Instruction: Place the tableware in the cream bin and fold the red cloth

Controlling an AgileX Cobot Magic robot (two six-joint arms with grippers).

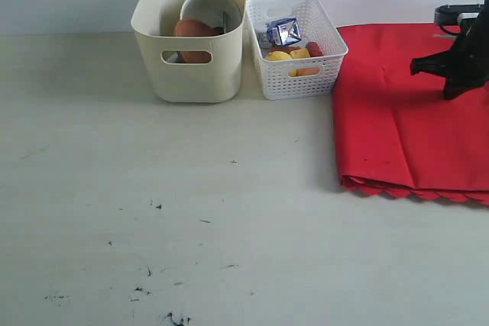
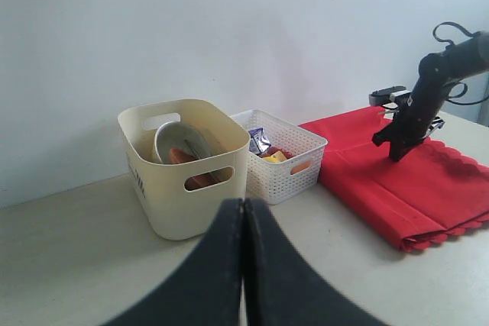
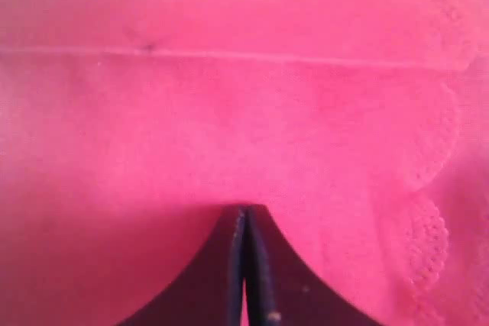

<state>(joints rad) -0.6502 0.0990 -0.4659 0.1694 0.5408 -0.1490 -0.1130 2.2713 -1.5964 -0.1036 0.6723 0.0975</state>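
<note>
Bowl [image 1: 208, 7] and plate [image 1: 192, 30] sit inside the cream bin [image 1: 191, 78]. The right gripper [image 3: 244, 217], fingers pressed together, hangs over the red cloth [image 1: 405, 127], likely to fold it. The left gripper [image 2: 243, 208], also closed, waits apart.

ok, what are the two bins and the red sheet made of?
Cream bin: looks like moulded plastic, with smooth matte walls, rounded corners and cut-out handles.
White basket: likely plastic too, with rigid lattice walls.
Red cloth: fabric, matte; creases, a fold line and a scalloped edge show.
</note>
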